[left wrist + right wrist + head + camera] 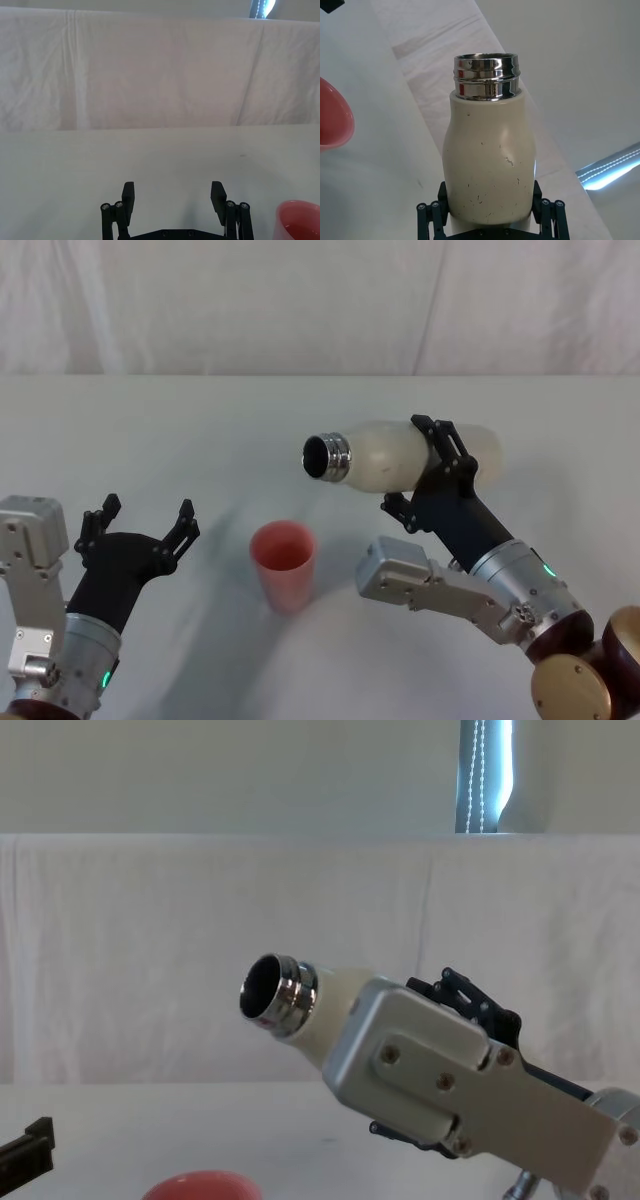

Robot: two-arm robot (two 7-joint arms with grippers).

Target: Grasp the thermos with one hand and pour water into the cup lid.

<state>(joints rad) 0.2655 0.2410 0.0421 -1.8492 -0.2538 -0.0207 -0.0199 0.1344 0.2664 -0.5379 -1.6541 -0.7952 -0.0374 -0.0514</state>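
**Operator:** Head view first. My right gripper (432,472) is clamped around the body of the thermos (400,455), fingers on either side of it, holding it off the table (150,430). The bottle lies almost on its side, its long axis running from the gripper out toward my left, with the open steel neck (328,455) at the far end from the fingers.

**Observer:** And the cup lid, where is it from that gripper?

**Operator:** The cup lid (283,565) stands upright on the table, mouth up, below the neck and to the left of the right gripper, a little nearer to me than the bottle's mouth. In the head view the neck looks to sit above and slightly past the cup's rim rather than squarely over it, though I can't judge height from that angle.

**Observer:** Does the chest view help?

**Operator:** Some. There the neck (278,993) points left and well above the pink rim (200,1185), tipped slightly upward if anything. I see no water leaving it. My judgement: the pour turns on bringing the mouth down over the cup and tilting the neck below level.

**Observer:** The other arm?

**Operator:** My left gripper (140,530) is spread wide and holds nothing, just to the left of the cup. The right wrist view shows the fingers (431,215) hugging the cream body low down, neck away from them.
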